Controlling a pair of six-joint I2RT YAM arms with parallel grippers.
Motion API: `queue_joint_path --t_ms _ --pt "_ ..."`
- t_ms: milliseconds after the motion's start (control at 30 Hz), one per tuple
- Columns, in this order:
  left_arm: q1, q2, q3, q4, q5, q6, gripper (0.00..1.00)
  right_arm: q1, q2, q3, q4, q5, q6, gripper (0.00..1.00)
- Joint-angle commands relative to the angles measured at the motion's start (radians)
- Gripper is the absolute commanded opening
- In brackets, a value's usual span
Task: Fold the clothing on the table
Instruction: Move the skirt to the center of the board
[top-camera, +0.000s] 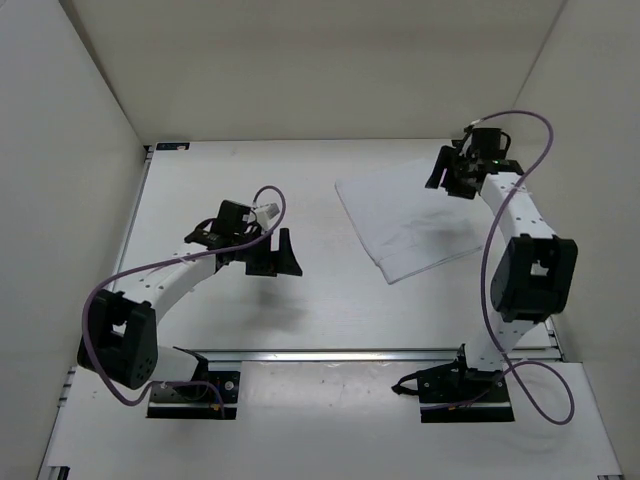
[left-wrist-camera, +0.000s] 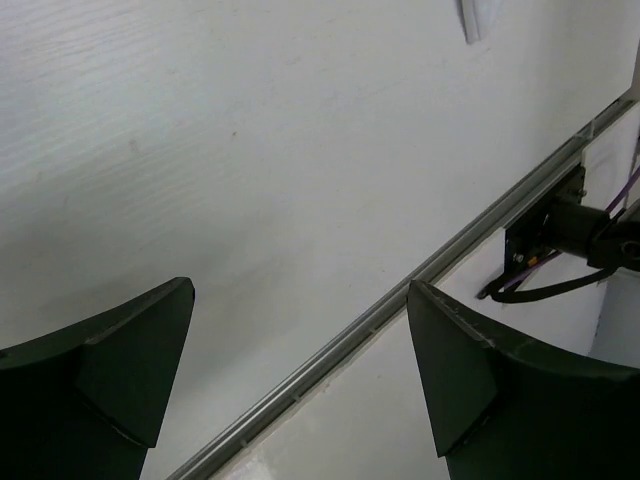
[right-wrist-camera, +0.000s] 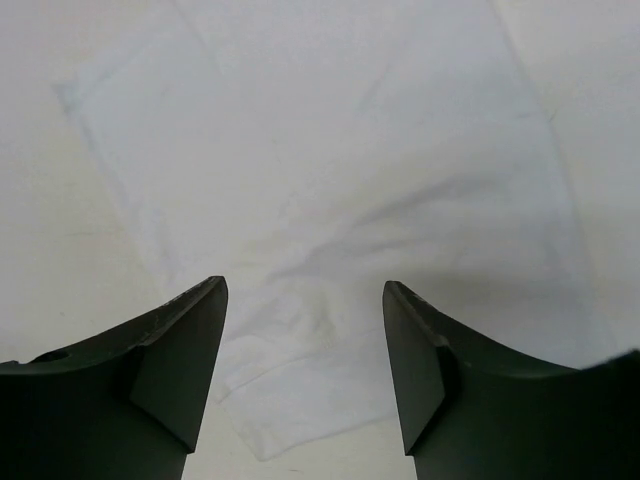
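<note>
1. Top: a matte white table (top-camera: 300, 180) sits inside white walls (top-camera: 90, 150). The cloth (top-camera: 415, 220) lies flat right of centre. The left gripper (top-camera: 280, 258) is open over bare centre, and the right gripper (top-camera: 448, 178) is open by the cloth's far edge.
2. Left wrist: jaws are spread above the tabletop and rail (left-wrist-camera: 450, 250).
3. Right wrist: jaws are spread over the wrinkled cloth, empty.

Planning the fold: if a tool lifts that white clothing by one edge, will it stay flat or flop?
Probably floppy: the clothing lies thin, flat, softly wrinkled, so a lifted edge would likely drape. Pushed on the smooth table, it may bunch.
</note>
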Motion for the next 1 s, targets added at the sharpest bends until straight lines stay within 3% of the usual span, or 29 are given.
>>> queue_joint_path --t_ms 0,100,200,267,367,400,433,533,600,667,733,967 --pt "-0.072 -0.001 0.064 -0.012 -0.029 0.04 0.98 -0.049 -0.126 -0.028 -0.026 0.035 -0.085 0.61" --pt "-0.166 -0.034 0.07 0.068 -0.017 0.04 0.99 -0.113 -0.162 -0.09 -0.043 0.03 -0.149 0.63" --pt "-0.229 -0.049 -0.006 0.408 0.087 -0.111 0.99 -0.172 -0.177 -0.179 -0.03 -0.002 -0.208 0.64" --pt "-0.285 0.049 0.019 0.522 0.149 -0.179 0.98 -0.201 -0.179 -0.205 -0.014 -0.033 -0.196 0.64" --pt "-0.358 0.204 0.153 0.519 0.163 -0.169 0.8 -0.201 -0.166 -0.233 0.003 -0.023 -0.2 0.63" --pt "-0.369 0.271 0.179 0.542 0.16 -0.187 0.54 -0.198 -0.159 -0.242 0.005 -0.019 -0.208 0.63" --pt "-0.367 0.3 0.226 0.544 0.141 -0.225 0.01 -0.19 -0.139 -0.235 0.005 0.013 -0.217 0.63" --pt "-0.346 0.448 0.327 0.55 0.065 -0.337 0.03 -0.172 -0.093 -0.226 0.005 0.052 -0.222 0.63" --pt "-0.336 0.541 0.392 0.516 0.014 -0.373 0.34 -0.175 -0.064 -0.209 -0.003 0.069 -0.222 0.64" --pt "-0.343 0.592 0.478 0.441 -0.07 -0.371 0.44 -0.178 -0.033 -0.198 -0.003 0.113 -0.217 0.63" --pt "-0.358 0.661 0.561 0.298 -0.142 -0.348 0.46 -0.198 -0.008 -0.181 -0.013 0.121 -0.214 0.63" --pt "-0.402 0.798 0.734 0.161 -0.256 -0.356 0.49 -0.236 0.019 -0.215 0.016 0.141 -0.212 0.63"
